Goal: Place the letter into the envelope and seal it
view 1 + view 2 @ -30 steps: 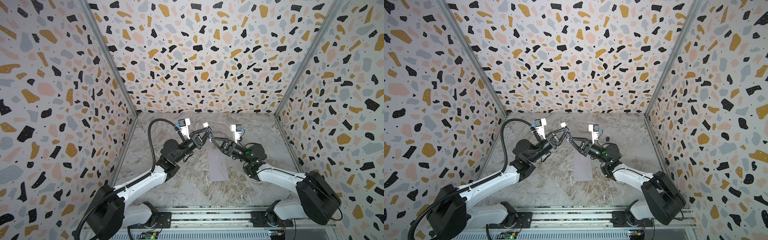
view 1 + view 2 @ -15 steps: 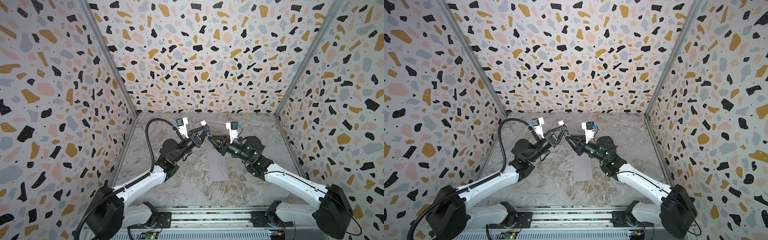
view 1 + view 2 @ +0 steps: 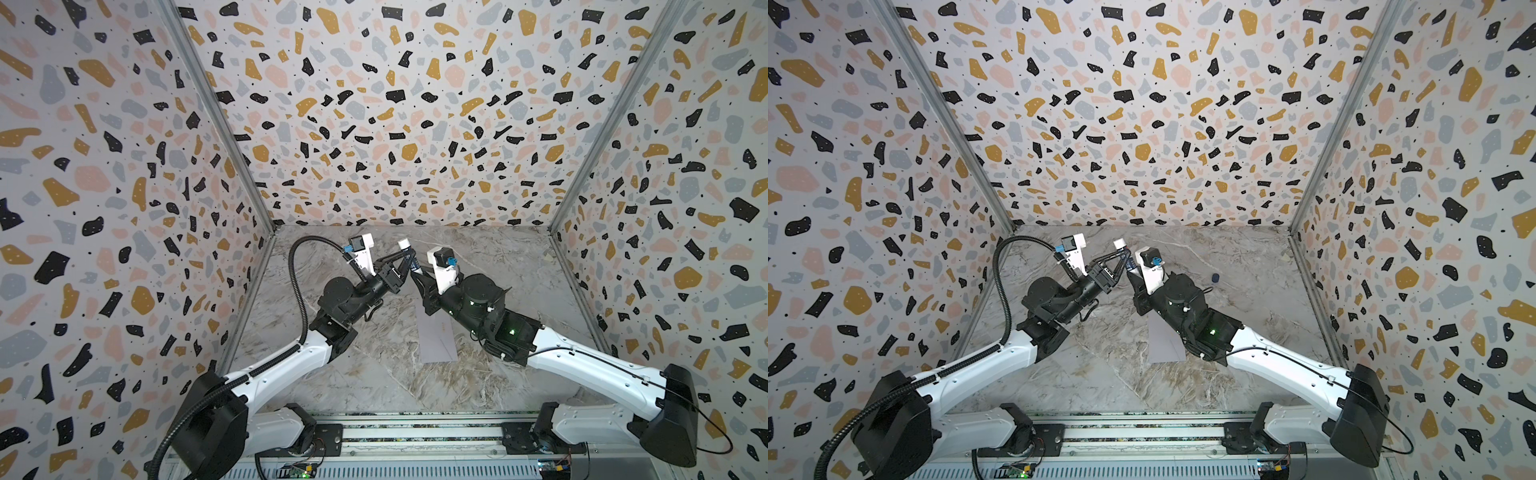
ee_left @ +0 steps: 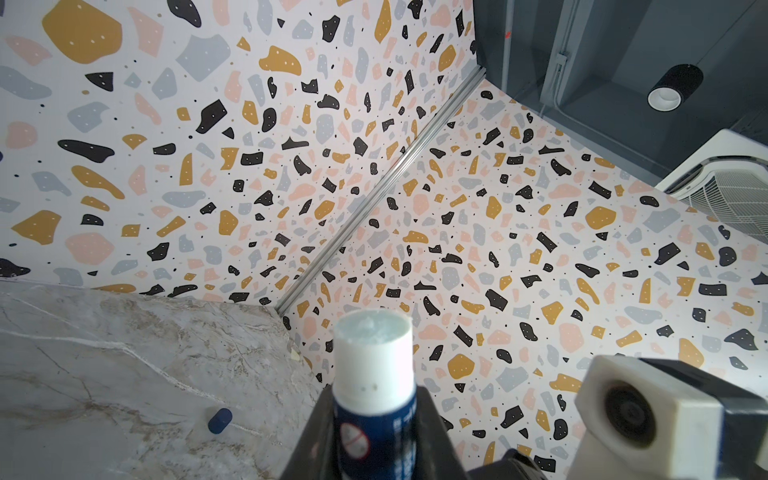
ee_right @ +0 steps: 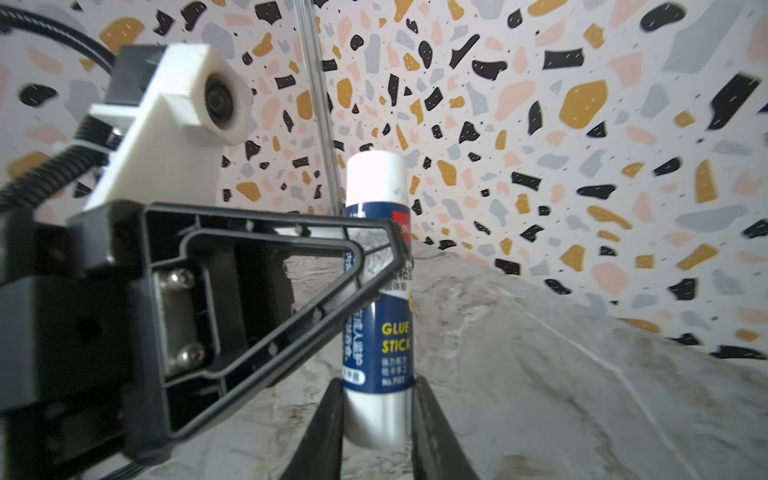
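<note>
My left pincer (image 4: 374, 419) and right pincer (image 5: 378, 422) both clench one glue stick (image 5: 376, 291). It is held high above the tabletop.

A grey-and-brown marbled stone-look tabletop (image 3: 374, 395) (image 3: 1100, 382) carries two loose things. A flat pale lavender-grey paper envelope (image 3: 436, 345) (image 3: 1165, 345) lies around its middle, long sides running from the near edge toward the far edge, its far part hidden in both top views. A small dark blue cylindrical cap (image 3: 1214, 277) (image 4: 219, 419) lies on its side in the far half, right of the middle, well apart from the envelope.
</note>
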